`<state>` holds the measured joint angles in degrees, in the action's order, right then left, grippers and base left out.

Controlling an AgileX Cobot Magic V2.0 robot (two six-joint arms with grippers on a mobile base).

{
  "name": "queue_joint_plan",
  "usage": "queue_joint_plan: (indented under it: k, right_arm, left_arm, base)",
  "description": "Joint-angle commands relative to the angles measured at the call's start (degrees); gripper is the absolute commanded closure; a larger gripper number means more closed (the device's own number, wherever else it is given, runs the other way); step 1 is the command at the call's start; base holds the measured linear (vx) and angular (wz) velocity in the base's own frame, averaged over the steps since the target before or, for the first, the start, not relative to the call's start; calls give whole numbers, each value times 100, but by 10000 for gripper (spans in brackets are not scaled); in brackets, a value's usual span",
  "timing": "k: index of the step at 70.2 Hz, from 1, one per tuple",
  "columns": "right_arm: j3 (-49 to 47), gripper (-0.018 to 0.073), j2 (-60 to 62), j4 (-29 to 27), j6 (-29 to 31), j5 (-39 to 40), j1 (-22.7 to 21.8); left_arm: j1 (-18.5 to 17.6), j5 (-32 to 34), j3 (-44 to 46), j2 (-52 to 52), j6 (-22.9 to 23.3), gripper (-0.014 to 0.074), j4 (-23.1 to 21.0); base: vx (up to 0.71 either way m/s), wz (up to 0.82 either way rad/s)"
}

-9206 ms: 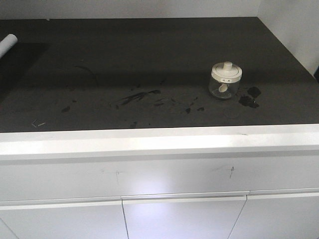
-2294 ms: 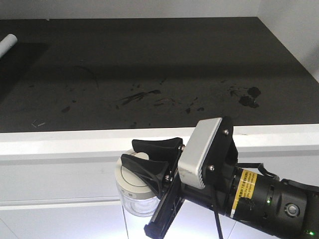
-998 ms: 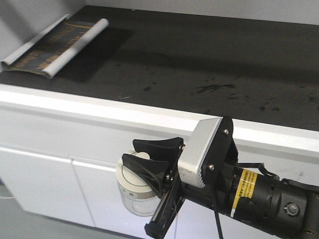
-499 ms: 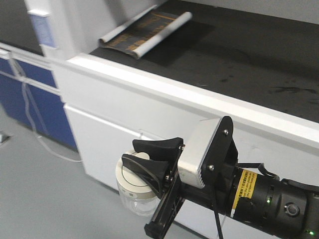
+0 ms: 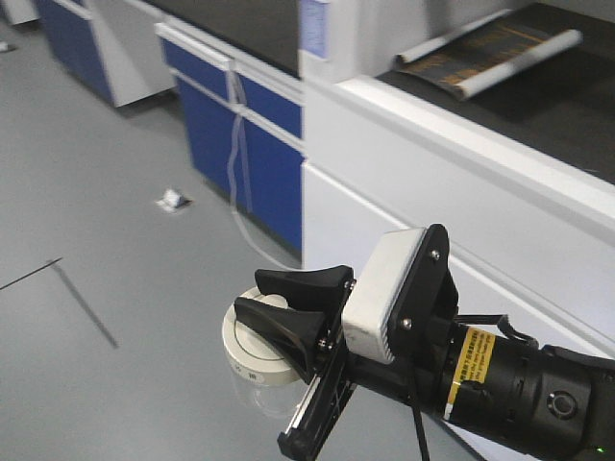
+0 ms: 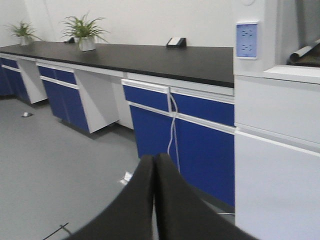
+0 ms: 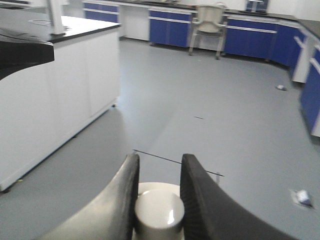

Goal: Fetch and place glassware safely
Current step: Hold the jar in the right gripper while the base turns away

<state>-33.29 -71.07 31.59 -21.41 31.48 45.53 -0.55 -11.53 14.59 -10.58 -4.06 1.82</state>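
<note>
The right gripper's (image 7: 160,165) fingers (image 7: 200,200) pinch the knob (image 7: 159,214) of the cream jar lid (image 7: 149,188) above grey floor (image 7: 225,125).

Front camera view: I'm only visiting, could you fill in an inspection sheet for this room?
Surface: dark counter, grey floor.
Job's things: glass jar held in the air over the floor, lid on.
Clutter: rolled sheet on counter; scrap on floor.
Grippers: right gripper shut on the jar's lid knob; left gripper shut, empty.
Cables: white cable hanging by blue cabinets.
Surroundings: potted plants, chair.
</note>
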Motion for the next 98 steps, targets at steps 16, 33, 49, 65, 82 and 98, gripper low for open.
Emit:
queue_joint_plan:
  k: [16,33,49,65,82,98]
  right_arm:
    - [-219,560,168,-109,-6,502,-14]
    - [-219,560,168,-109,-6,502,-14]
    - [-219,560,168,-109,-6,502,-14]
    - [-219,559,168,-109,-6,501,-14]
    - [-219,559,168,-109,-6,501,-14]
    - [-219,559,168,-109,-6,501,-14]
  left_arm:
    - [-33,394,146,-58,35,603,-44]
    - [-33,394,146,-58,35,603,-44]
    - [-33,394,146,-58,35,603,-44]
    - [-33,394,146,-58,35,603,-44]
    - [-33,394,146,-58,35,603,-44]
    - [-33,394,146,-58,35,603,-44]
  base:
    - [-15,59]
    - [-11,55]
    - [-5,43]
    - [5,21]
    - [13,21]
    - [22,23]
